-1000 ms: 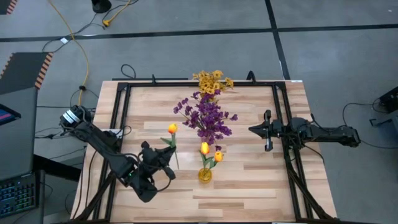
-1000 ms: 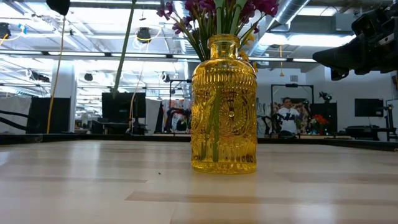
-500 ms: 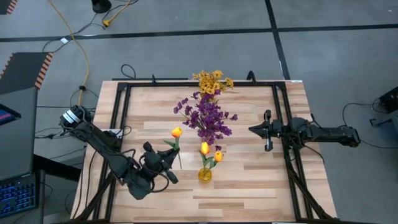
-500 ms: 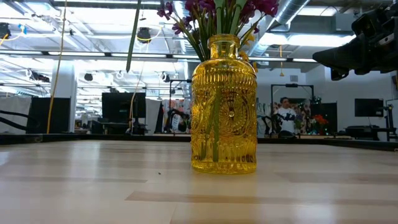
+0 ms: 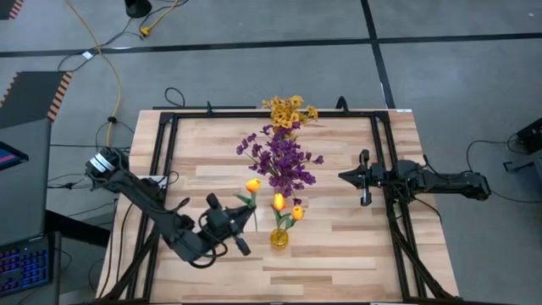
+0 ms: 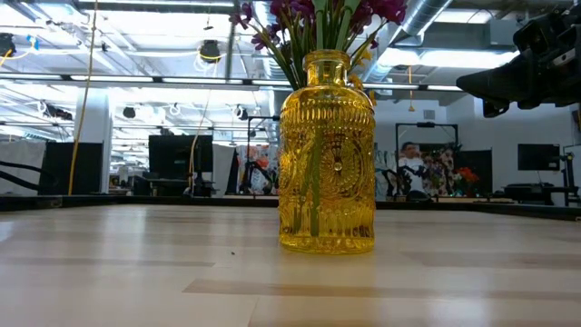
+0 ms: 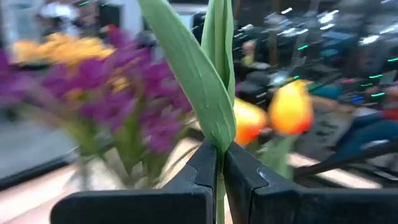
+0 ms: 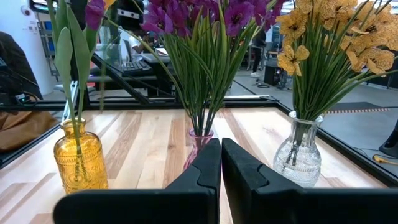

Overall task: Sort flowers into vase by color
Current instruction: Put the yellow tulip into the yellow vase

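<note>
My left gripper is shut on the green stem of a yellow-orange tulip, just left of the amber vase. Two tulips stand in that vase by their stems. Purple flowers stand in a pink vase. Small yellow blooms stand in a clear vase at the far edge. My right gripper waits shut at the right, holding nothing. My left gripper pinches the tulip's stem between its two fingers, just below where a long leaf springs off. The fingers lie level and across the stem, coming from the table's left. The tulip is lifted clear of the table, bloom up.
A black frame runs around the wooden tabletop. The three vases stand in a line down the table's middle. Bare wood lies near the front edge. Beyond the table, the low view shows a room with a person far off.
My left gripper has moved up and toward the table's right edge, nearer the amber vase, and its wrist has turned. The held tulip has gone with it, its bloom now closer to the tulips in the vase.
</note>
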Available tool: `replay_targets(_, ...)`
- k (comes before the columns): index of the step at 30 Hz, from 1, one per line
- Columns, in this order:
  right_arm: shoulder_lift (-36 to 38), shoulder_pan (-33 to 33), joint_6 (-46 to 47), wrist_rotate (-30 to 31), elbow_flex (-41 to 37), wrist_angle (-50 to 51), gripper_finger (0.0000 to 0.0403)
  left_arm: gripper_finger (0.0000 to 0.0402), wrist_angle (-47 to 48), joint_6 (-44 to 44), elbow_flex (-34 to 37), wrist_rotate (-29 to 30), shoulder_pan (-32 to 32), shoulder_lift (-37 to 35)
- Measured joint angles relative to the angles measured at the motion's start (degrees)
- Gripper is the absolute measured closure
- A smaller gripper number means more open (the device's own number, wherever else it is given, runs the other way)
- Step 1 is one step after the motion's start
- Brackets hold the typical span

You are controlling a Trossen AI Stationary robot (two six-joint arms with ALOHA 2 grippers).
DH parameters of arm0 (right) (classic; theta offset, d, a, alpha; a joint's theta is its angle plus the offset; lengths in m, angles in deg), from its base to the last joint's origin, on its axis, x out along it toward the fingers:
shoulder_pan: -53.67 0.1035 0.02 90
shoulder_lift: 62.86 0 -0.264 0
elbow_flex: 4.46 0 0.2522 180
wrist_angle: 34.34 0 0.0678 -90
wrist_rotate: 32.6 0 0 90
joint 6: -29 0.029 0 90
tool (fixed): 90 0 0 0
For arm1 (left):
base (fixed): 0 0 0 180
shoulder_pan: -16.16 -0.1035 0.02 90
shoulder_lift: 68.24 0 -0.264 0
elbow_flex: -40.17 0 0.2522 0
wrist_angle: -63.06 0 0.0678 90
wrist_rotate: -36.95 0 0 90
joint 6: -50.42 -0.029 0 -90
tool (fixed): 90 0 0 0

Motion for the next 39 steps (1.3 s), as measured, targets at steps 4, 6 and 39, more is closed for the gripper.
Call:
replay_targets(4,0.0,0.0,0.0,0.0,0.0,0.0,0.036,0.0401,-14.0,-11.5,0.0,-10.4,-1.4,2.1)
replay_targets(6,0.0,0.0,0.0,0.0,0.0,0.0,0.036,0.0401,-18.0,-14.9,0.0,-15.7,-2.2,2.9)
replay_targets(39,0.0,0.0,0.0,0.0,0.0,0.0,0.036,0.0401,-8.0,-12.6,0.0,-39.8,-8.9,2.8)
